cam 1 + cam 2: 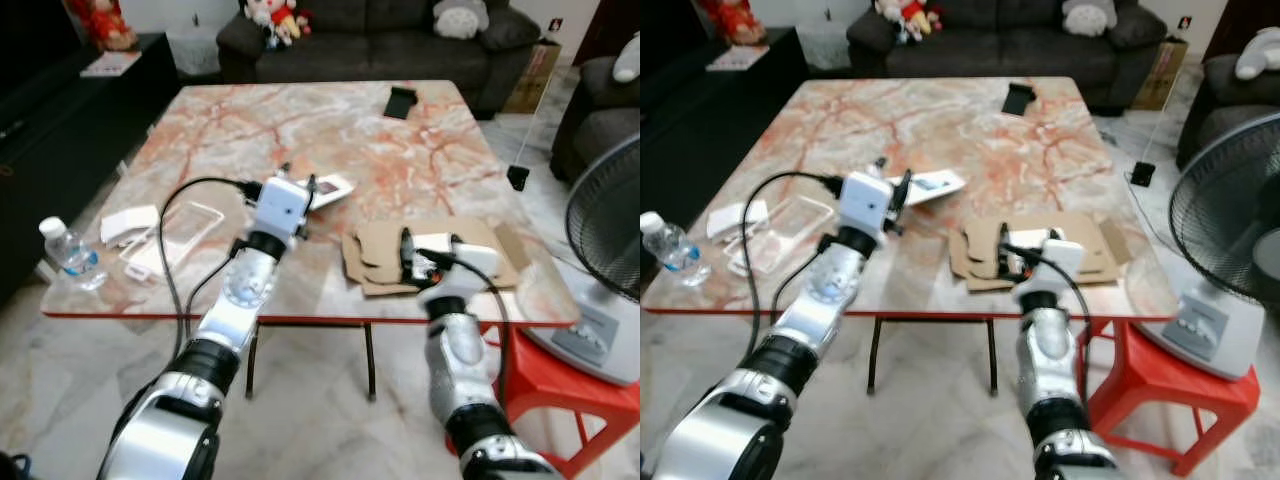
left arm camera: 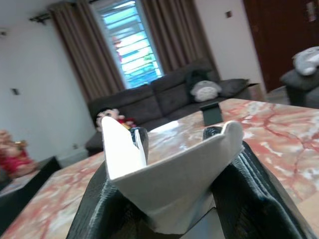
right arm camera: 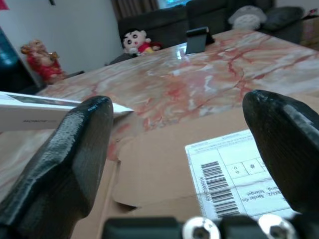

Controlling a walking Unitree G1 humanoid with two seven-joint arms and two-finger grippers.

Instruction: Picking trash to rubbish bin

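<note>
A flat white carton (image 1: pixel 333 188) with blue print sits off the marble table (image 1: pixel 300 120) near its middle. My left gripper (image 1: pixel 311 190) is shut on it. In the left wrist view the white carton (image 2: pixel 169 174) is bent into a V between the two black fingers (image 2: pixel 249 184). Flattened brown cardboard (image 1: pixel 470 238) with a barcode label (image 3: pixel 234 174) lies at the table's front right. My right gripper (image 1: pixel 408 260) hovers low over its near part, open, with nothing between its fingers (image 3: pixel 75 144).
A water bottle (image 1: pixel 68 256), a clear plastic tray (image 1: pixel 178 236) and a white box (image 1: pixel 128 223) lie front left. A black object (image 1: pixel 401 102) rests at the far side. A fan (image 1: pixel 608 230) and a red stool (image 1: pixel 545 372) stand right; a sofa (image 1: pixel 400 40) is behind.
</note>
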